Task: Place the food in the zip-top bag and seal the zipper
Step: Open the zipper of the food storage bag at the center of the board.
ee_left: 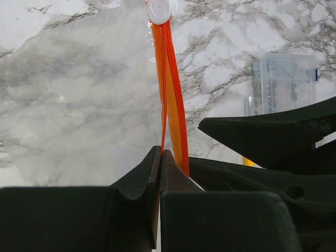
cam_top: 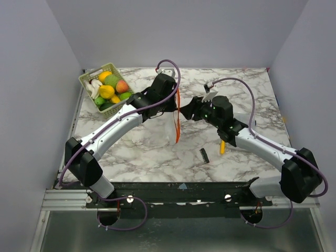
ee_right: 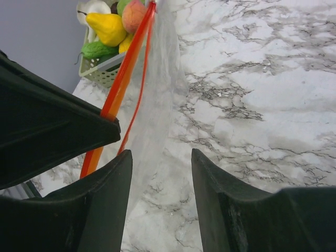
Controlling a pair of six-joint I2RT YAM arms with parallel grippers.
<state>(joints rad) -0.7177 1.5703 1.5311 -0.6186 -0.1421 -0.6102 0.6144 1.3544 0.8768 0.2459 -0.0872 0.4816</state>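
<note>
Top view: zip-top bag (cam_top: 169,131) mid-table, zipper (cam_top: 177,123) lined 12 to 6; food (cam_top: 107,92) off at 10 in basket (cam_top: 85,79).
Left wrist: left gripper (ee_left: 160,155) clamped on zipper, far end pointing 12.
Right wrist: right gripper (ee_right: 160,157) half-wide, holding nothing, film between jaws; risks pinching both lips together, leaving no mouth.

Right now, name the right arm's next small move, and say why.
Probably close the right gripper on the free lip of the zipper: its jaws stand open by the zip-top bag, the left gripper is shut on the other lip, and the food lies in the basket.
</note>
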